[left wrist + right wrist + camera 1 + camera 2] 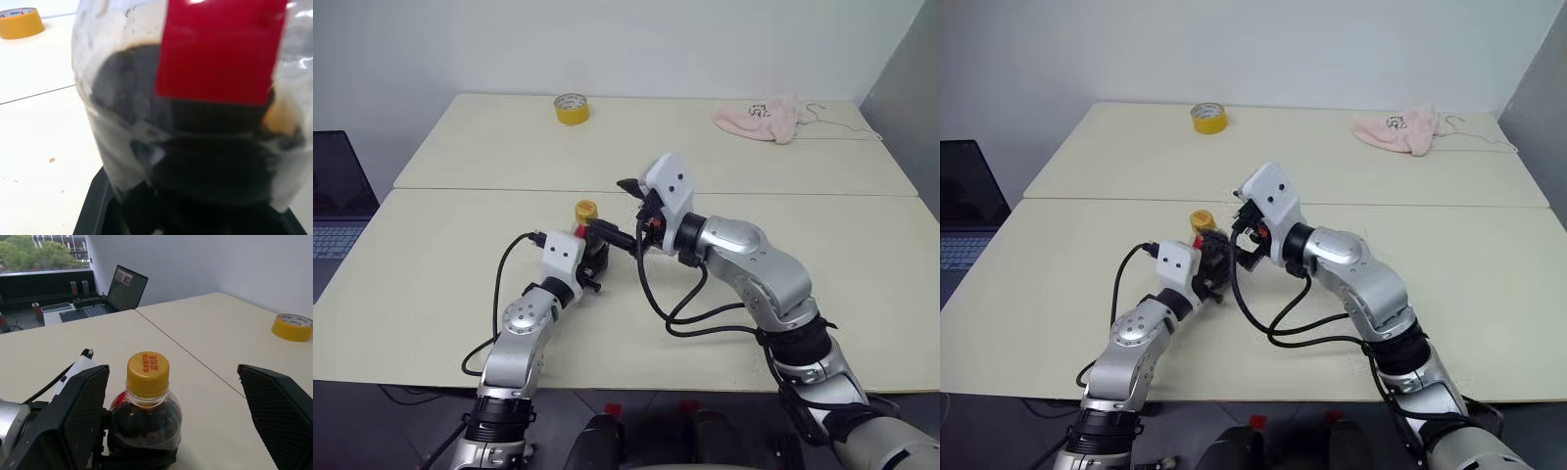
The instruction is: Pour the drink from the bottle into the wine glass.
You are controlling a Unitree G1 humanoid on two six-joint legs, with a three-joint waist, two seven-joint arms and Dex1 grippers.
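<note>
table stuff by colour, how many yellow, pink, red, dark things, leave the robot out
yellow: 2, tape roll and bottle cap
pink: 1, cloth
red: 1, bottle label
dark: 2, drink and laptop
total: 6

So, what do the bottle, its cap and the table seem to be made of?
The bottle: probably thin clear plastic; its wall is see-through and shiny, showing the dark drink inside. The cap: likely yellow plastic, matte, ribbed at the side, with red print on top. The table: a smooth, pale cream top, perhaps laminate; the look leaves this open.
</note>
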